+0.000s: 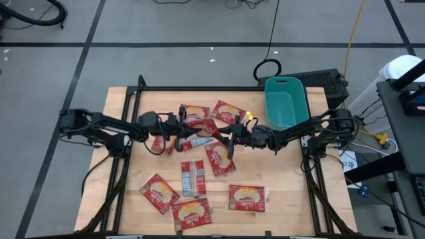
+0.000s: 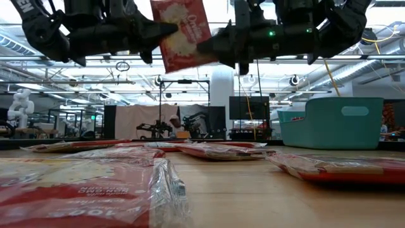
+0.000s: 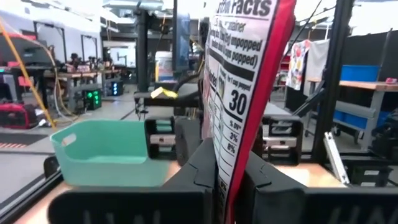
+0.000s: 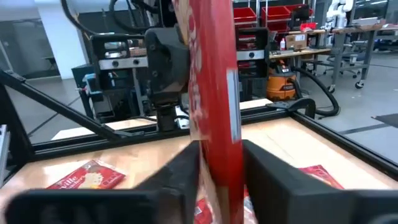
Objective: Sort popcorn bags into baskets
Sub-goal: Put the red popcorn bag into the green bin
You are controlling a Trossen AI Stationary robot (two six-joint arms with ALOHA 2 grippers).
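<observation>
Popcorn bag (image 2: 182,31) red w/ cream picture, white lettering, held upright in air over table ctr. Left gripper (image 2: 169,28) clenched on its edge; right gripper (image 2: 204,45) fingers either side of opposite edge, clamped or not: can't tell. Other bags (image 1: 199,174) flat below. Teal basket (image 1: 285,101) at 2 o'clock, path open.

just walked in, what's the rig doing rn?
Mid hand-over, by the look of it. The left arm holds one popcorn bag up in the air over the middle of the table. The left tool is shut on it, and the right tool has its fingers on either side of the same bag. The teal basket sits at the far right corner, nothing visible in it. Other bags lie loose on the table.
</observation>
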